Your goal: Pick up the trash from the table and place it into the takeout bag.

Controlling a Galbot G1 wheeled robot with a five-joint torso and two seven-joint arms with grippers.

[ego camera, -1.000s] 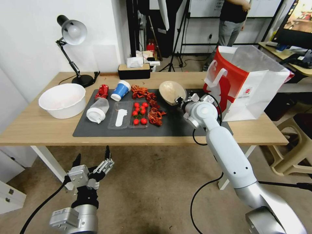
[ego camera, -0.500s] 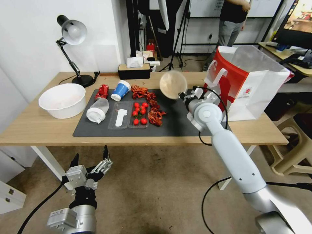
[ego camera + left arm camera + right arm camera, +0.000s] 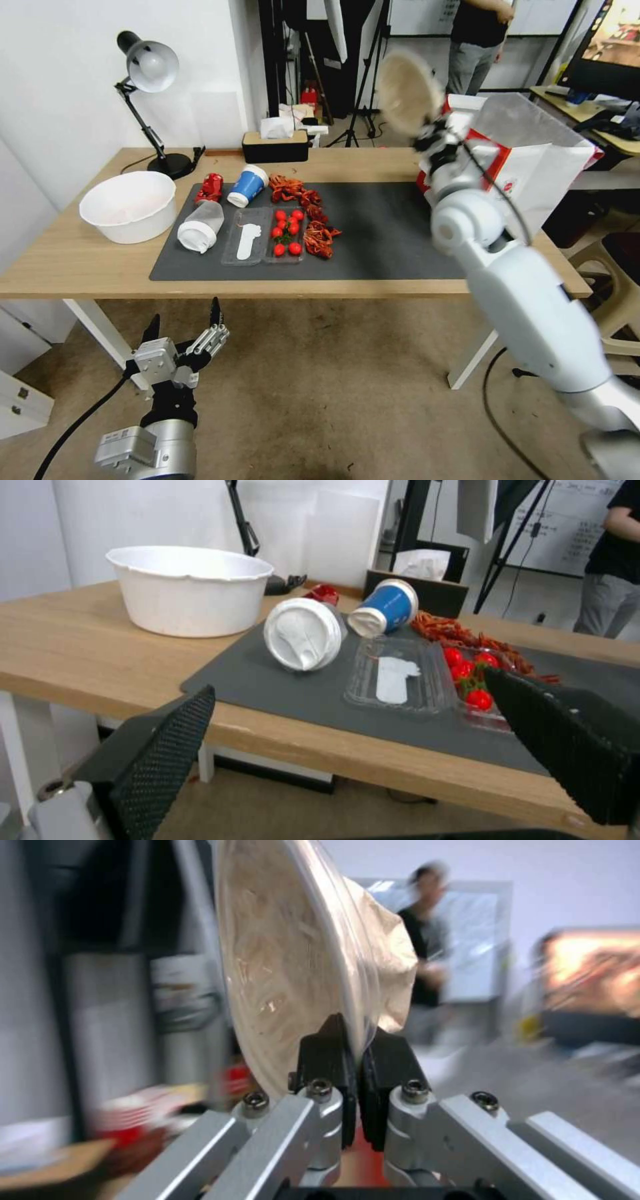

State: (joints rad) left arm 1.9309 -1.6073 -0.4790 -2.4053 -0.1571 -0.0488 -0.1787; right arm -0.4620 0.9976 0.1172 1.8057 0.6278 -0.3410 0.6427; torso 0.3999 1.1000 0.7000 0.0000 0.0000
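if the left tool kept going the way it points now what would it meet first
Probably the white-lidded cup: the left tool, open above table height, faces it and the clear tray. Depth is unclear.

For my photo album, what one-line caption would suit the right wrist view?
Right gripper fingers pinch the rim of the beige lidded bowl, held on edge.

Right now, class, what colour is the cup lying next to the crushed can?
Blue with a white rim; the cup shows best in the left wrist view.
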